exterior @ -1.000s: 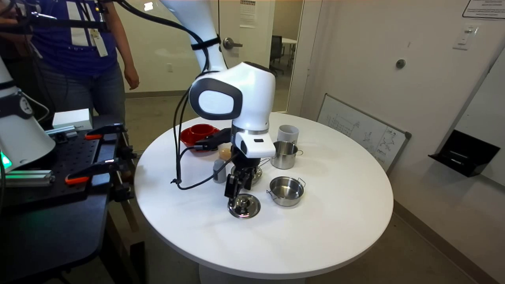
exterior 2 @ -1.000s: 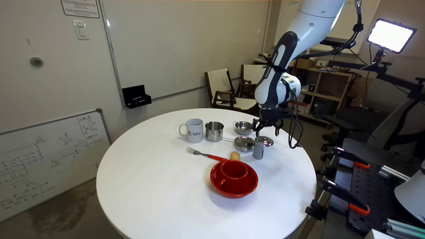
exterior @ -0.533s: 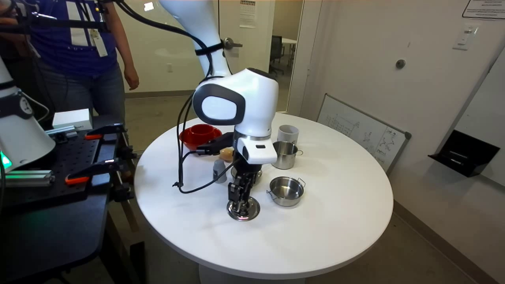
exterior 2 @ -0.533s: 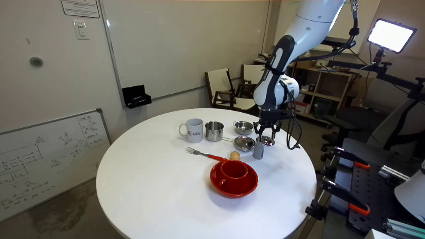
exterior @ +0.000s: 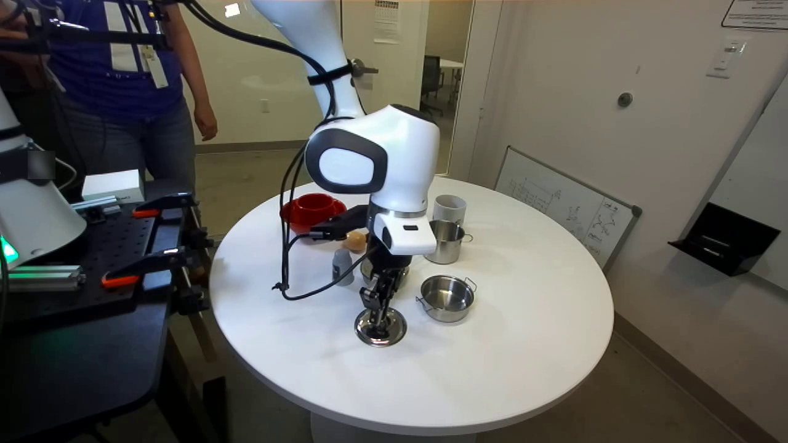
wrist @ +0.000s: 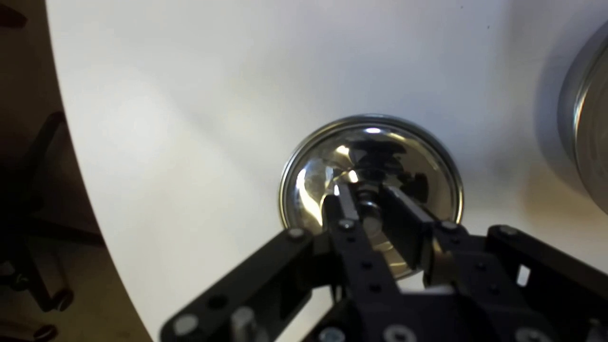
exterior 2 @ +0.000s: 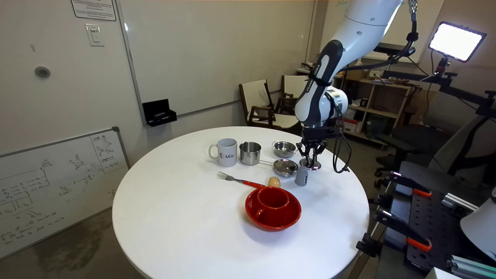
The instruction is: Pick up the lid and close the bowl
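Gripper: narrow, pads left and right of knob in wrist view; firm contact cannot be told
Knob: centre, then clamp evenly
Lid: lift straight up, level

both exterior views look slantwise down from well back, roughly facing each other across the round table and sharing the arm. the wrist view looks down from close above the lid, which all three show.
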`<state>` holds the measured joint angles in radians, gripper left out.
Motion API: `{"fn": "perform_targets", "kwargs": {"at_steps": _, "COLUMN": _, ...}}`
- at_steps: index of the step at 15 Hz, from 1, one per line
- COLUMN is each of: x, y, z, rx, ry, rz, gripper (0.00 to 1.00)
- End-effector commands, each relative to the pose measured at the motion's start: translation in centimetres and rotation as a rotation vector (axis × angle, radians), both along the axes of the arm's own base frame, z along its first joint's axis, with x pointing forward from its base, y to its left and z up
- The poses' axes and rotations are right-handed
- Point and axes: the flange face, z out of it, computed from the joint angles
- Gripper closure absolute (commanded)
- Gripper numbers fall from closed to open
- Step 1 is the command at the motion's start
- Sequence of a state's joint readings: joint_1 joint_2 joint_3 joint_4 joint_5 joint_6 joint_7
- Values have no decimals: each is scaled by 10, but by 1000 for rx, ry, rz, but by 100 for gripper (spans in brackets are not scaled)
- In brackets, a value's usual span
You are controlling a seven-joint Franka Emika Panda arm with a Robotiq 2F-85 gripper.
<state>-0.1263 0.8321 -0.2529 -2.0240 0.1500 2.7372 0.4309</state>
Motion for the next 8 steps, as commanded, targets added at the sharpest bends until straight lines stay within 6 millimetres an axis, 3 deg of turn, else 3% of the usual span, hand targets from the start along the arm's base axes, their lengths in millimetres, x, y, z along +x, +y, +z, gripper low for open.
{"fn": "perform_targets", "kwargs": {"at_steps": 1, "x": 4, "y": 1, "z": -8, "rx": 15, "ry": 15, "rz": -13, "gripper": 95}}
{"fn": "perform_targets", "kwargs": {"at_steps": 3, "x": 4, "y": 3, "z": -6, "rx": 21, "ry": 17, "rz": -10, "gripper": 95}}
{"fn": "perform_targets", "kwargs": {"at_steps": 8, "x": 1, "y": 11, "z": 27, "rx": 0, "ry": 7, "rz": -10, "gripper": 95}}
